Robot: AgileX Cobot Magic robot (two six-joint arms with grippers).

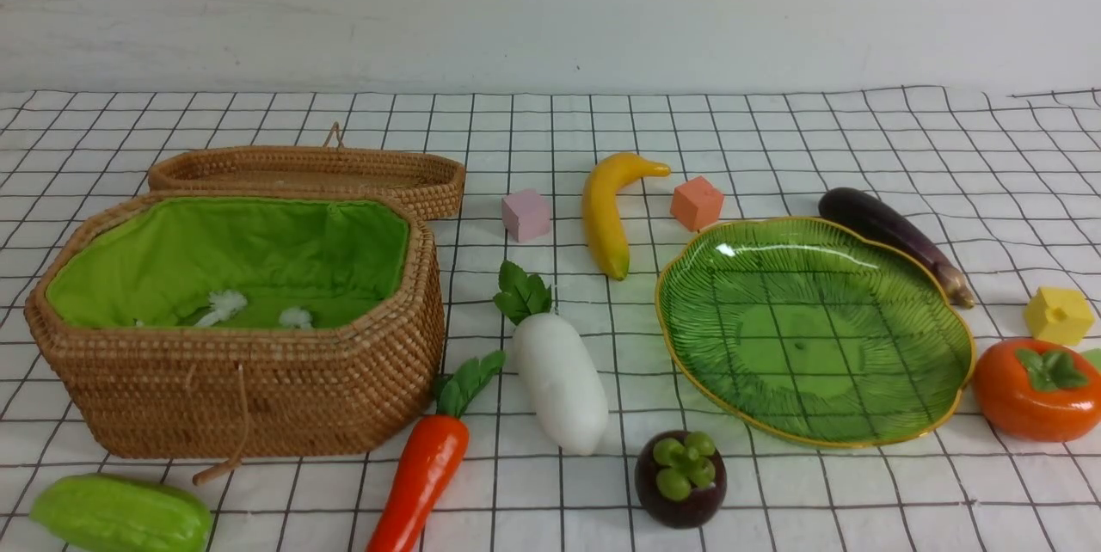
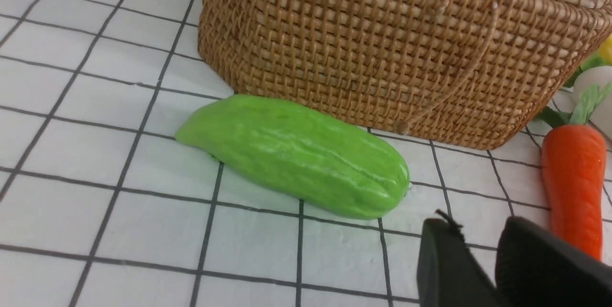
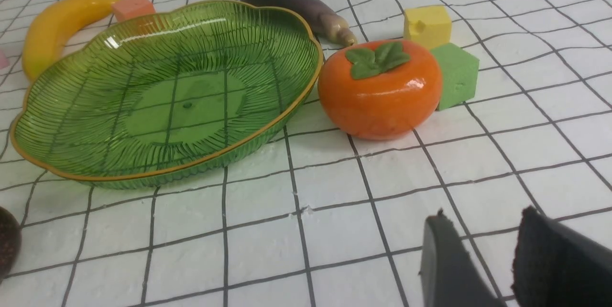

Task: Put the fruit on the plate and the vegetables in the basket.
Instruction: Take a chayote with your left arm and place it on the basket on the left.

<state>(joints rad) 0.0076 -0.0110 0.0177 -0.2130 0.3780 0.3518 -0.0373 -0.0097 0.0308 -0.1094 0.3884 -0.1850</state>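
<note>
Both grippers empty: left gripper (image 2: 478, 224) narrowly parted near bumpy light-green gourd (image 2: 296, 154); right gripper (image 3: 483, 216) slightly wider, facing glossy orange persimmon (image 3: 380, 89) beside ribbed green glass plate (image 3: 167, 92).

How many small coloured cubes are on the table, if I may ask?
4: pink cube left of the banana, orange cube right of it, yellow cube and green cube beside the persimmon; others may be hidden.

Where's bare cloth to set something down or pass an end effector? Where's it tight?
Free: the far strip behind the banana, eggplant and lid; the near-right patch in front of the plate and persimmon. Crowded: between basket and plate, where radish, carrot and mangosteen lie; persimmon sits close to the plate rim.
</note>
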